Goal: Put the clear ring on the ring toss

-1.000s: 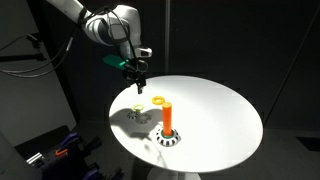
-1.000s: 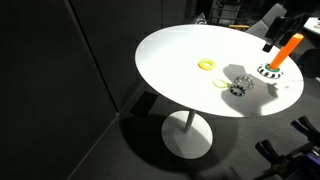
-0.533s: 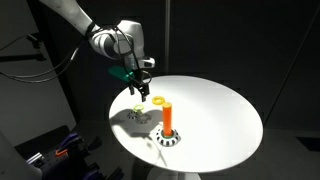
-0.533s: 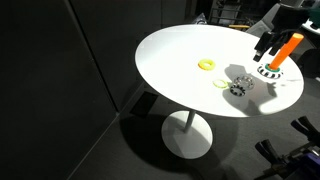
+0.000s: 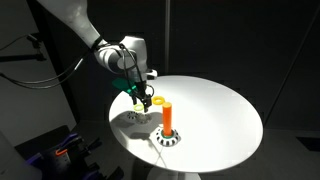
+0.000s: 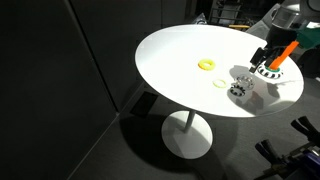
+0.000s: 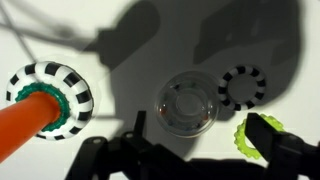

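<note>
The clear ring (image 7: pixel 187 103) lies flat on the white table, a see-through circle with dark speckles. It sits just ahead of my gripper (image 7: pixel 203 130) and between its open, empty fingers. The ring toss is an orange peg (image 7: pixel 20 125) on a black-and-white base (image 7: pixel 55 90), to the left in the wrist view. It stands upright in both exterior views (image 5: pixel 168 117) (image 6: pixel 284 50). My gripper (image 5: pixel 146 100) (image 6: pixel 258 63) hangs low over the table beside the peg. I can make out the clear ring in the exterior views.
A black-and-white ring (image 7: pixel 243 87) (image 6: pixel 238 90) lies right of the clear ring. A yellow-green ring (image 7: pixel 246 135) lies by my right finger. A solid yellow ring (image 5: pixel 158 101) (image 6: pixel 206 65) lies farther off. The round white table (image 5: pixel 225 110) (image 6: pixel 170 50) has dark surroundings.
My gripper has come down nearly straight to low over the rings. The rings and the peg have not moved.
</note>
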`<state>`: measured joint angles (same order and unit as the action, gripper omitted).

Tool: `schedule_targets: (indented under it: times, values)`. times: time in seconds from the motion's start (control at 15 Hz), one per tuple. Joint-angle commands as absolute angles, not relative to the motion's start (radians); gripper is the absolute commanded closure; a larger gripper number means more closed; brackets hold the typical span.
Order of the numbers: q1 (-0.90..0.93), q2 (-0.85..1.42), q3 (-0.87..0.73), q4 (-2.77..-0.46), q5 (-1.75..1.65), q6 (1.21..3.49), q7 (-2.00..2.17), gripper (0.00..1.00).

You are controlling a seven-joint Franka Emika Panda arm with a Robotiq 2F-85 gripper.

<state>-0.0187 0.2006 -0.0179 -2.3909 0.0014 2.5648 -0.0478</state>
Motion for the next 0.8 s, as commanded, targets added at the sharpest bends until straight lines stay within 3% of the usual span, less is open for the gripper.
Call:
schedule_targets:
  times: [0.0, 0.73]
  values:
    - [-0.026, 0.255, -0.018, -2.375, -0.006, 2.598, -0.066, 0.00]
    - [-0.012, 0.351, -0.017, -2.320, -0.021, 2.642, -0.049, 0.00]
